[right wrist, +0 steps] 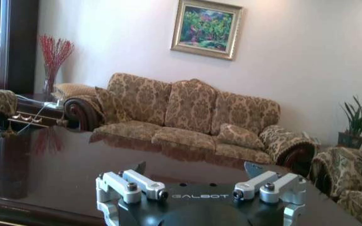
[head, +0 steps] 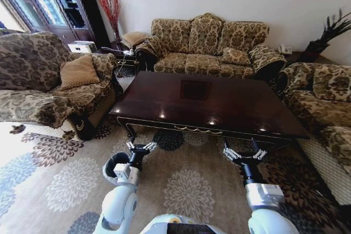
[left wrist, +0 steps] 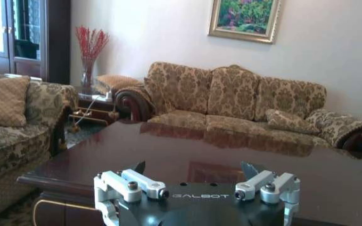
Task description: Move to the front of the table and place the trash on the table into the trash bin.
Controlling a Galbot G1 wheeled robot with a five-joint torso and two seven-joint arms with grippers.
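Observation:
The table [head: 164, 94] is a dark glossy coffee table that stands just ahead of me, its carved front edge close to both grippers. Its top [left wrist: 294, 165] reflects the sofa; the trash is out of view. My left gripper [head: 141, 147] is open and empty, held just short of the front edge near the left corner. My right gripper [head: 245, 154] is open and empty too, toward the right part of that edge. Both wrist views look across the top [right wrist: 74, 165] past spread fingers [left wrist: 144, 182] [right wrist: 144, 182]. The trash bin [head: 111, 167], black with a pale bag rim, stands on the carpet beside my left arm.
A patterned sofa [head: 208, 45] runs behind the table. One armchair [head: 49, 86] flanks it on the left, another armchair [head: 323, 108] on the right. A side table with a red-twig vase [head: 111, 12] stands at the back left. Flowered carpet [head: 186, 190] lies under my arms.

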